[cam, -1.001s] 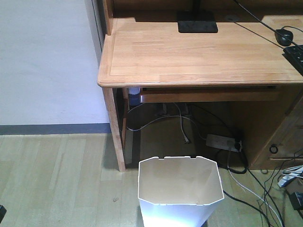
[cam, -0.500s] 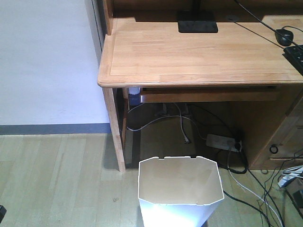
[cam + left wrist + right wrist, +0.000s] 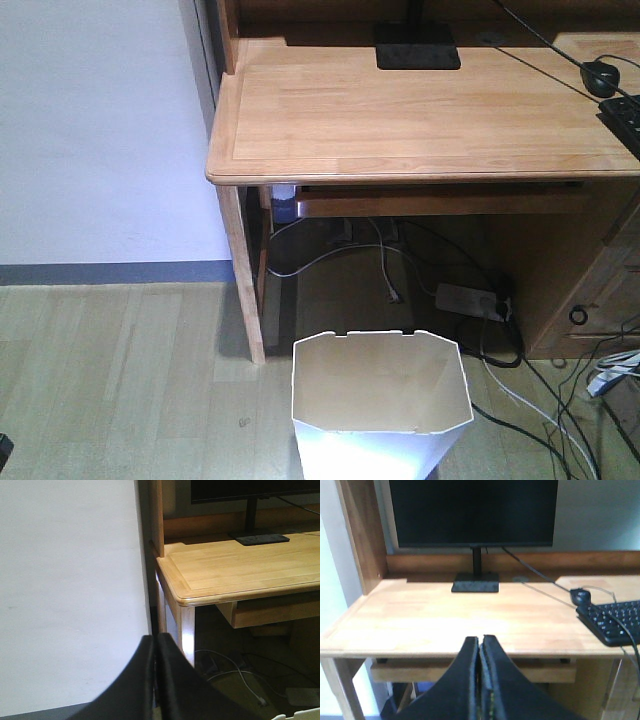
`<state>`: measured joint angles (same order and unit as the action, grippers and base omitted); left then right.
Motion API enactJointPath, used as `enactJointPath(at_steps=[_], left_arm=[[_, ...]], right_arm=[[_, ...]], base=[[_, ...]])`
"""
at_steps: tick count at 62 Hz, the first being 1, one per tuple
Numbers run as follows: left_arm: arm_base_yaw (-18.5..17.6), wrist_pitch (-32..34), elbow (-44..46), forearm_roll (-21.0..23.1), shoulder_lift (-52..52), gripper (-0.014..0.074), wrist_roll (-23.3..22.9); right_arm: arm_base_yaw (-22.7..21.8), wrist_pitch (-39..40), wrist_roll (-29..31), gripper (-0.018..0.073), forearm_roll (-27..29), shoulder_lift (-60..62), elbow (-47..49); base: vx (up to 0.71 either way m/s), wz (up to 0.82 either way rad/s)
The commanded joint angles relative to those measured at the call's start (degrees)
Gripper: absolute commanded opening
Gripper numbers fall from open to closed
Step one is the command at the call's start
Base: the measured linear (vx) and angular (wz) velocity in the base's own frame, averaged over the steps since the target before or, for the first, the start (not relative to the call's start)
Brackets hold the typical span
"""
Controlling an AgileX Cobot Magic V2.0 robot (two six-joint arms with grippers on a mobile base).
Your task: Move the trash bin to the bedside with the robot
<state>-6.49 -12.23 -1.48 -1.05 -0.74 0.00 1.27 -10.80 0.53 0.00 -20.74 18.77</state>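
When reaching for the trash bin, by left front corner of desk, drop down-right from left gripper, likely nearer than right gripper; note both pressed together, empty.

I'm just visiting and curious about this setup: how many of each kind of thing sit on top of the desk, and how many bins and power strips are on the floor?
Monitor: 1
Keyboard: 1
Mouse: 1
Trash bin: 1
Power strip: 1
Total: 5
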Motion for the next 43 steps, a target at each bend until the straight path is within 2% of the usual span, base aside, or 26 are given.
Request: enactJointPath(at_steps=[1,15,24,32,43], left_arm=[[-0.34,3.95,-1.08,0.24,-0.82,-0.0006,0.00],[-0.34,3.95,-1.08,0.24,-0.82,-0.0006,0.00],[-0.34,3.95,-1.08,0.24,-0.82,-0.0006,0.00],[-0.34,3.95,-1.08,0.24,-0.82,-0.0006,0.00],[-0.34,3.95,-1.08,0.24,-0.82,-0.0006,0.00]], right_arm=[[0.11,4.66,0.01,-0.0009,0.00,-3.26,2.07],[0.06,4.50,0.53,-0.0002,-0.33,-5.47,2.07],[0.06,4.64,0.97,0.0048,-0.33,-5.47,2.07],[0.06,4.69,1.30,0.0151,-0.33,-5.47,2.07],[0.06,4.69,1.95,0.0360,-0.33,-5.47,2.07]], base=[[0.00,0.00],[0.00,0.00],[0.00,0.00],[0.00,0.00],[0.00,0.00]])
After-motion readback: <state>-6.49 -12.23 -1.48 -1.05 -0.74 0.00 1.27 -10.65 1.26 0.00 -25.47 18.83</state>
